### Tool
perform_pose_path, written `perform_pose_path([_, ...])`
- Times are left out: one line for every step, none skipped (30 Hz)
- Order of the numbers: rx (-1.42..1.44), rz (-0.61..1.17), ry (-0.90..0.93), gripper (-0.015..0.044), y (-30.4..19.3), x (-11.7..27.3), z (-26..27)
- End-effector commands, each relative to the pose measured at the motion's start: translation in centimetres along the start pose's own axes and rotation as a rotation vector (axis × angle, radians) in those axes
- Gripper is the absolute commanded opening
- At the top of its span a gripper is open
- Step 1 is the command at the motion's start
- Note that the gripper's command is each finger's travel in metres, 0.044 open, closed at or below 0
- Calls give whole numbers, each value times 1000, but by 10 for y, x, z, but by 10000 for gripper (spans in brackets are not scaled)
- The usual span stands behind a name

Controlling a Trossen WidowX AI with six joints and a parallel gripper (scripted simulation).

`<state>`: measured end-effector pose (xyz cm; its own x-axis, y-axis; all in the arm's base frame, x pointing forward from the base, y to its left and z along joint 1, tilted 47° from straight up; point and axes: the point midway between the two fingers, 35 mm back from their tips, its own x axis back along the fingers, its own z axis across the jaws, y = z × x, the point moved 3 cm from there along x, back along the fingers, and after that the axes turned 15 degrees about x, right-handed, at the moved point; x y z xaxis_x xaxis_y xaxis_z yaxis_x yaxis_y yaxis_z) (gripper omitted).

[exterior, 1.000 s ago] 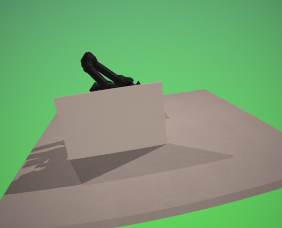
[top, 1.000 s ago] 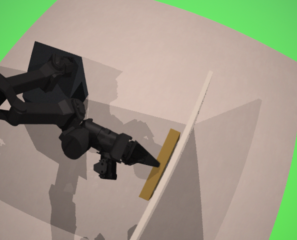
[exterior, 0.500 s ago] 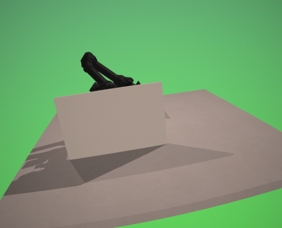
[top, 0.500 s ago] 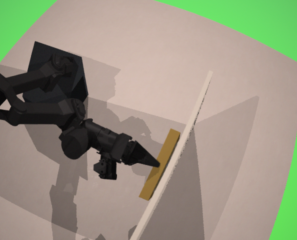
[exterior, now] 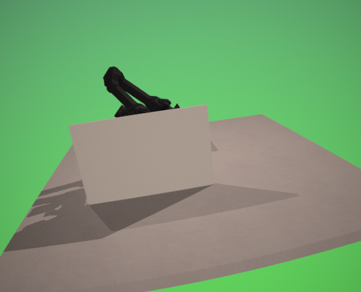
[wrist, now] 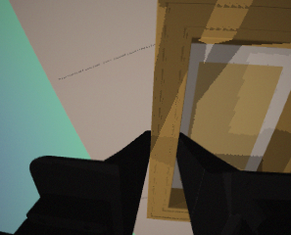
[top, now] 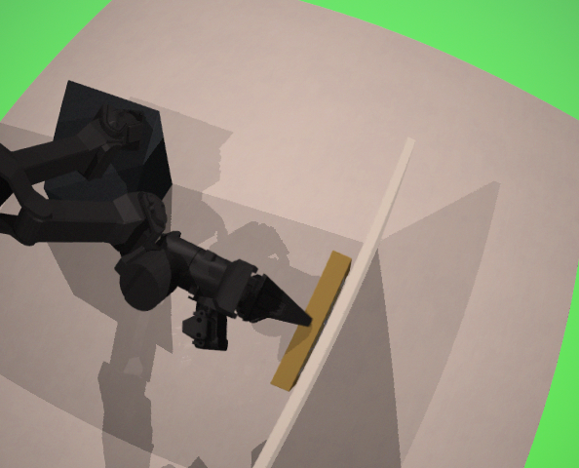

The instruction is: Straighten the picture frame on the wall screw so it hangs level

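The golden-brown picture frame [top: 329, 282] [wrist: 170, 73] is against the pale wall panel [top: 401, 171] [exterior: 146, 157]. In the top view I see it from above, at its long top side. The wrist view shows part of its face, with a grey-white border and a tan picture. My gripper [top: 309, 322] [wrist: 163, 136] is shut on the top bar of the frame, with a fingertip on each side of the bar. The screw and notched strip are hidden. The exterior view shows only the panel's back, so I cannot tell from these views whether the frame is level.
A dark box-shaped base [top: 80, 113] stands under the arm at the upper left of the top view. The panel stands on a pale table [top: 481, 302] [exterior: 268, 163]. Shadows of the arm and panel fall across the table. A wrist camera [top: 207, 330] hangs beside the gripper.
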<state>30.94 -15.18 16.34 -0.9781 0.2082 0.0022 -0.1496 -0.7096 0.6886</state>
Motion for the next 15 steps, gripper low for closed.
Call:
perform_pose_path([0, 2, 13, 0, 0, 0, 3])
perform_pose_path([0, 2, 13, 0, 0, 0, 3])
perform_pose_path([0, 2, 13, 0, 0, 0, 3])
perform_pose_path([0, 2, 13, 0, 0, 0, 3])
perform_pose_path([0, 2, 13, 0, 0, 0, 3])
perform_pose_path([0, 2, 13, 0, 0, 0, 3])
perform_pose_path([0, 2, 13, 0, 0, 0, 3])
perform_pose_path([0, 2, 13, 0, 0, 0, 3])
perform_pose_path([0, 2, 13, 0, 0, 0, 2])
perform_pose_path([0, 2, 13, 0, -1, 0, 2])
perform_pose_path([0, 2, 13, 0, -1, 0, 2])
perform_pose_path([0, 2, 13, 0, -1, 0, 2])
perform_pose_path([0, 2, 13, 0, -1, 0, 1])
perform_pose_path([0, 2, 13, 0, -1, 0, 1])
perform_pose_path([0, 2, 13, 0, -1, 0, 2])
